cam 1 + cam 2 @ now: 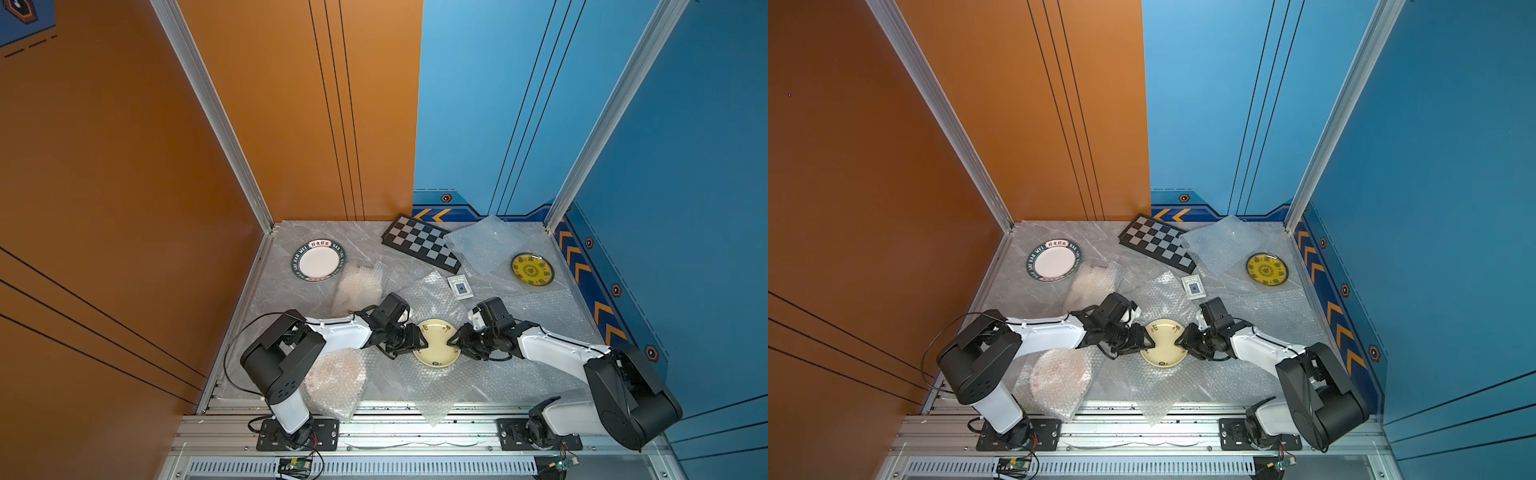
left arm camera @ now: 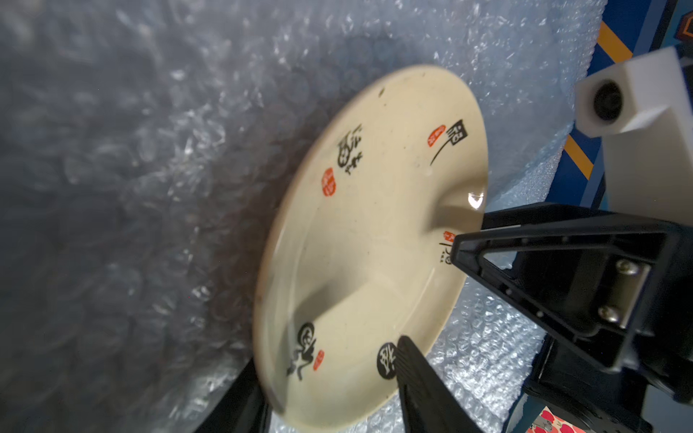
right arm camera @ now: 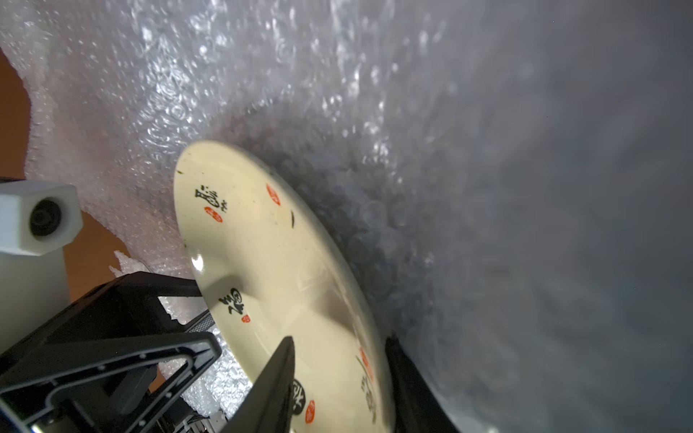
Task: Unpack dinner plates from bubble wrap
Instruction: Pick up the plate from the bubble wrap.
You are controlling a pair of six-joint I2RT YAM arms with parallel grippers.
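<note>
A cream plate [image 1: 436, 343] [image 1: 1163, 343] with black characters and red stamps sits bare over a spread sheet of bubble wrap [image 1: 432, 291], near the front middle. My left gripper [image 1: 422, 338] [image 2: 330, 356] is part open around its left rim, one finger on the plate's face and one behind it. On the opposite rim, my right gripper [image 1: 451, 343] [image 3: 339, 341] is closing on the same plate [image 3: 281, 262]. In both wrist views the plate [image 2: 375, 243] throws a shadow on the wrap beneath. A pinkish plate still in bubble wrap [image 1: 336, 374] lies at the front left.
A white plate with a green lettered rim [image 1: 318, 260] lies bare at the back left, a yellow plate [image 1: 532, 270] at the back right. A folded wrap bundle [image 1: 359, 286], a checkerboard [image 1: 422, 243], a small card box [image 1: 460, 286] and loose wrap [image 1: 484, 245] lie behind.
</note>
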